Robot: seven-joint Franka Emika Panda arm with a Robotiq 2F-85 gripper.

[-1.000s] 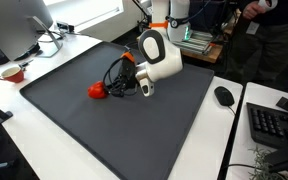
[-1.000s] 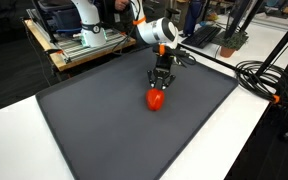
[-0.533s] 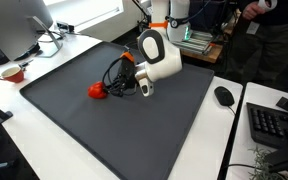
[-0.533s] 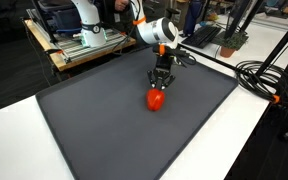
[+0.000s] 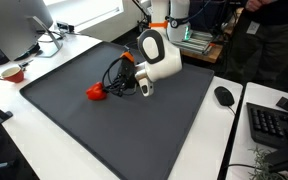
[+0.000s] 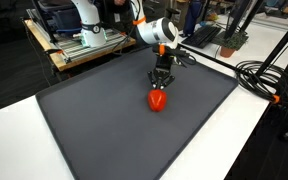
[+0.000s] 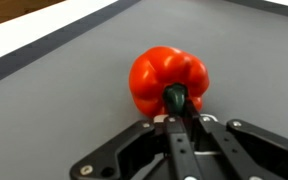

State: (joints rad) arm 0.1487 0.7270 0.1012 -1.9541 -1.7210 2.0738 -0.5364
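Note:
A red bell pepper (image 5: 94, 92) with a green stem (image 7: 176, 98) lies on the dark grey mat (image 5: 134, 135). It also shows in the exterior view from the opposite side (image 6: 157, 100) and fills the middle of the wrist view (image 7: 167, 75). My gripper (image 7: 181, 113) is low over the mat and reaches to the pepper in both exterior views (image 5: 110, 88) (image 6: 160, 86). Its two fingers are drawn close together around the stem. The pepper's underside rests on or just above the mat; I cannot tell which.
A computer mouse (image 5: 224, 96) and a keyboard (image 5: 274, 125) lie on the white table beside the mat. A red mug (image 5: 12, 72) and a monitor (image 5: 19, 25) stand at the far side. Thick black cables (image 6: 264, 80) lie coiled beside one corner of the mat.

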